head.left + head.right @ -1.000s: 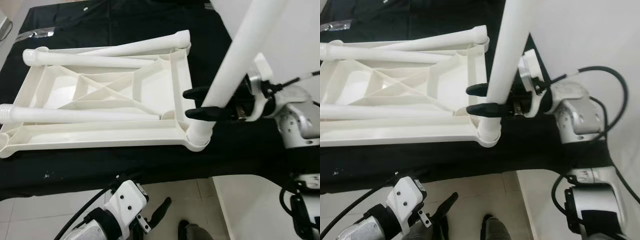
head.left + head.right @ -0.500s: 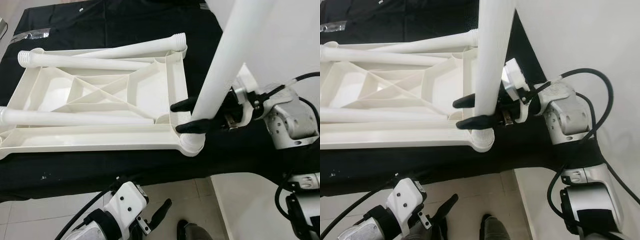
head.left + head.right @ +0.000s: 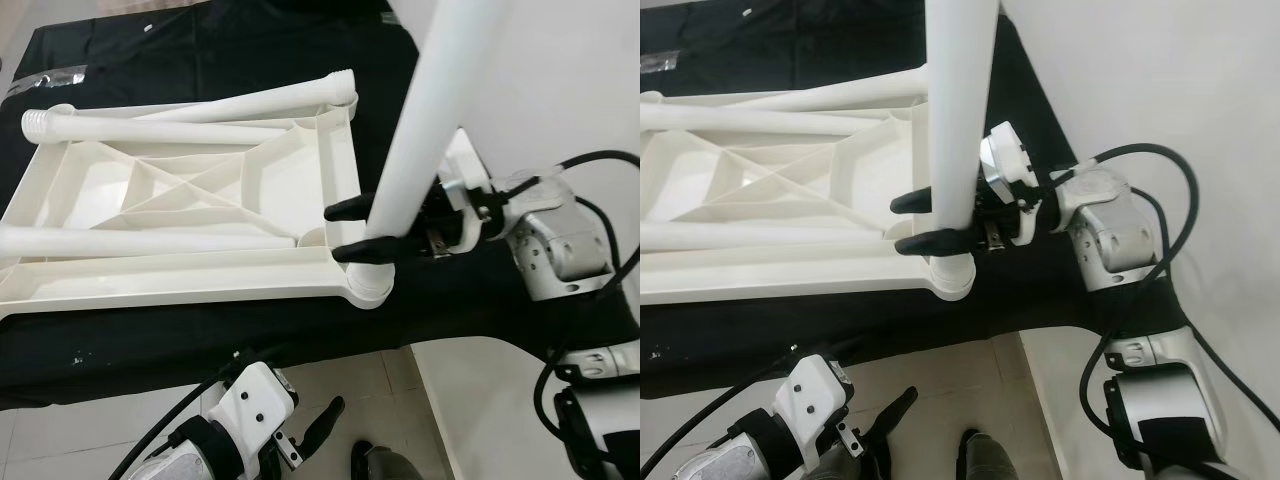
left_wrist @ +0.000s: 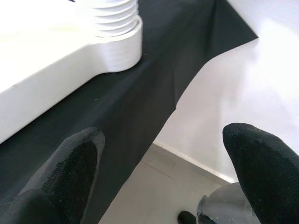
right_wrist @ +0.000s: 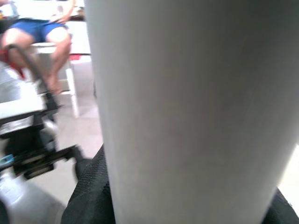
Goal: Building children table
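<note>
Clamping the upright table leg (image 3: 420, 130) just above its base, the right gripper (image 3: 352, 232) steadies it in the corner socket (image 3: 366, 285) of the upturned tabletop (image 3: 180, 200) on the black-draped counter (image 3: 200, 330), probably for screwing in; the left gripper (image 3: 300, 440) hangs open below.

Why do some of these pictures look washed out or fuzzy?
Left wrist view: the white tabletop is overexposed, its detail lost. Right wrist view: the table leg stands so close that it blurs, and the room behind is soft. Eye views: the white wall at right looks dull grey, but the leg stays sharp.
</note>
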Tool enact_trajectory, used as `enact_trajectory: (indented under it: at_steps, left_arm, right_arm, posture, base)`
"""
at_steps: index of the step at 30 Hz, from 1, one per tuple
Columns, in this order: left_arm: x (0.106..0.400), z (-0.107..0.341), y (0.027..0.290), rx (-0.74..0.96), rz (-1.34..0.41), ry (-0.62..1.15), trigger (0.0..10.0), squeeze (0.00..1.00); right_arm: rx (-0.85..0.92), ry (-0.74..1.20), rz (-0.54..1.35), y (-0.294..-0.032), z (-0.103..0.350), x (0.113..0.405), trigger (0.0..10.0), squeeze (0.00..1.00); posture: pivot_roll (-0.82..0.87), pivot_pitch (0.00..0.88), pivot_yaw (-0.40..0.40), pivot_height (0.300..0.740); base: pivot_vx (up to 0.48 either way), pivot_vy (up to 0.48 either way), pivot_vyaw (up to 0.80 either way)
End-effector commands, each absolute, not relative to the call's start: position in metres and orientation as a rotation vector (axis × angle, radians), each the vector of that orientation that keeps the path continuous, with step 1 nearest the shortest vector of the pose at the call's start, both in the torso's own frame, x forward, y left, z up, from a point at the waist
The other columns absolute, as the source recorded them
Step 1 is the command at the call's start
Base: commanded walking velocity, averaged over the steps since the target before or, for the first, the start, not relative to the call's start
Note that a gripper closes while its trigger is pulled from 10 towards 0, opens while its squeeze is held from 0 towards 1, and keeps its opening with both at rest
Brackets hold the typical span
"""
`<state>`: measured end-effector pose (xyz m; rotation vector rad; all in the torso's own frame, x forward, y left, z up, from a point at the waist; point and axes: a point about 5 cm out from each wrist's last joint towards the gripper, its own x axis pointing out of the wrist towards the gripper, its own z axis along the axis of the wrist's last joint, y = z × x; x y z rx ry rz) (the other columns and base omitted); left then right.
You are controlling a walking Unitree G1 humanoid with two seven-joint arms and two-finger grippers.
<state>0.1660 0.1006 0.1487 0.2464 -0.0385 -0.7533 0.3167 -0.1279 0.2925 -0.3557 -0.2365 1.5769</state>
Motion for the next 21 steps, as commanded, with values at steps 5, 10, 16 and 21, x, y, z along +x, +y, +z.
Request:
enact_trajectory:
  at_steps: [5, 10, 16, 21]
  left_arm:
    - [0.1645, 0.1432, 0.0997, 0.244, -0.757, -0.017, 10.0, 0.0]
    - [0.1646, 0.1433, 0.0994, 0.244, -0.756, -0.017, 10.0, 0.0]
    - [0.1648, 0.1435, 0.0992, 0.244, -0.756, -0.018, 10.0, 0.0]
    - [0.1652, 0.1433, 0.0988, 0.243, -0.755, -0.02, 10.0, 0.0]
  right_arm:
    - [-0.289, -0.107, 1.49, -0.1293, 0.2685, 0.3265, 10.0, 0.0]
    - [-0.281, -0.113, 1.458, -0.1294, 0.2686, 0.3278, 10.0, 0.0]
    - [-0.284, -0.118, 1.403, -0.1278, 0.2665, 0.3279, 10.0, 0.0]
    - [-0.283, -0.1, 1.212, -0.1269, 0.2595, 0.3304, 10.0, 0.0]
  posture:
    - [0.02, 0.333, -0.007, 0.74]
    - [0.02, 0.333, -0.008, 0.74]
    - [0.02, 0.333, -0.009, 0.74]
    - [0.01, 0.333, -0.012, 0.74]
  base:
    - [0.0, 0.0, 0.0]
    - [0.0, 0.0, 0.0]
    - [0.0, 0.0, 0.0]
    - [0.0, 0.0, 0.0]
